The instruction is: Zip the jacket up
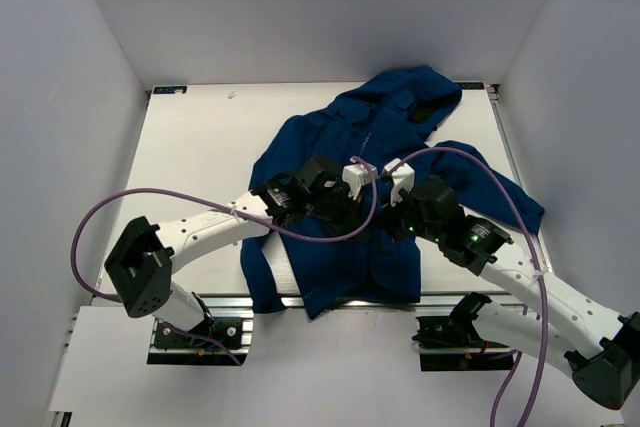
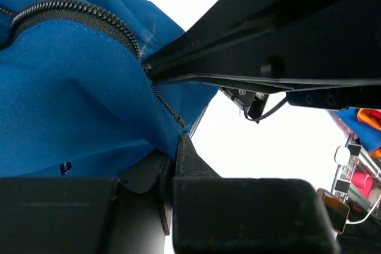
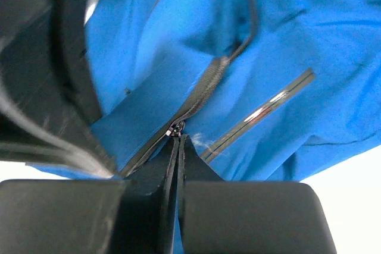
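Jacket (image 1: 350, 137) lies mid-frame in the top view, hood at upper centre, hem drooping over the near edge of the table (image 1: 200, 147); my left gripper (image 2: 180, 147) is pinched narrow on the fabric at the zip (image 2: 89, 13); my right gripper (image 3: 178, 147) is pressed shut right at the slider (image 3: 176, 128), though I cannot tell if the pull is caught; risks: the slider slipping free, or slack cloth bunching and jamming it; bare table lies left; both grippers crowd together at centre.
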{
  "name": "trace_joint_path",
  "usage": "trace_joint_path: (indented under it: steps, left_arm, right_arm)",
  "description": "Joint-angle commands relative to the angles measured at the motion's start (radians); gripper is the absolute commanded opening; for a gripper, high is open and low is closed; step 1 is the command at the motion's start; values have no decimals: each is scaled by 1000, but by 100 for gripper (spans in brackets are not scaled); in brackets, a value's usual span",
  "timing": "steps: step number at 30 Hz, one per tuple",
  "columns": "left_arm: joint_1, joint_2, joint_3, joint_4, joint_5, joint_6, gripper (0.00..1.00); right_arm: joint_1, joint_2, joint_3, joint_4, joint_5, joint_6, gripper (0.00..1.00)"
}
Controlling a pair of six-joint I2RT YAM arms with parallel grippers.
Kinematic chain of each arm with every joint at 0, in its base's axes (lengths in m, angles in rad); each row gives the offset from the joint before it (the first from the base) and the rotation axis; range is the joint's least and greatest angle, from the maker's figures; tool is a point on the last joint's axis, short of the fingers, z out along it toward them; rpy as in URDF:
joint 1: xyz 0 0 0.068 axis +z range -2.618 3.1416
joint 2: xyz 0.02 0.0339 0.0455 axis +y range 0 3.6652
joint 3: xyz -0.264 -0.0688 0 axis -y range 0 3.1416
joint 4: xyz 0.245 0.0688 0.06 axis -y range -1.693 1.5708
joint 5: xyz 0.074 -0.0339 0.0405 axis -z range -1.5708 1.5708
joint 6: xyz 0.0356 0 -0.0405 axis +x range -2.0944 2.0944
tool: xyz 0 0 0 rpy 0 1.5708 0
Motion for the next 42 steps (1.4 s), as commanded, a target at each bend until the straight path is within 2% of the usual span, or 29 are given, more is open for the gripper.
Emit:
trace_joint_path:
  steps: [1,5,8,14,18,22,26,32,36,37,40,42]
  left_arm:
    - [-8,-43,20,-103,49,-40,0]
    - [-8,-49,-12,-135,49,-70,0]
    - [-8,-59,-27,-149,47,-96,0]
    - [-9,-98,-53,-201,85,-149,0]
    - [-9,-183,-121,-245,110,-210,0]
    - [-11,-306,-254,-278,104,-283,0]
    - [-11,-441,-348,-325,29,-363,0]
    - [-11,-572,-446,-399,-25,-428,0]
    - [-11,-595,-509,-390,-33,-448,0]
    - [-11,-596,-519,-391,-34,-448,0]
    - [-12,-593,-553,-394,-40,-449,0]
    - [-11,-586,-567,-399,-42,-449,0]
  right_arm:
    - [-13,32,46,129,235,28,0]
    - [-13,86,121,42,449,72,0]
    - [-15,90,137,42,502,74,0]
    - [-13,142,141,186,485,5,0]
    - [-18,301,213,212,495,-23,0]
    - [-53,444,279,263,446,-46,0]
    - [-136,624,356,319,343,-47,0]
    - [-284,890,609,341,291,-63,0]
    - [-402,1099,863,286,284,-79,0]
    - [-419,1139,991,264,280,-82,0]
    - [-478,1291,1162,211,297,-89,0]
    - [-513,1408,1345,166,301,-90,0]
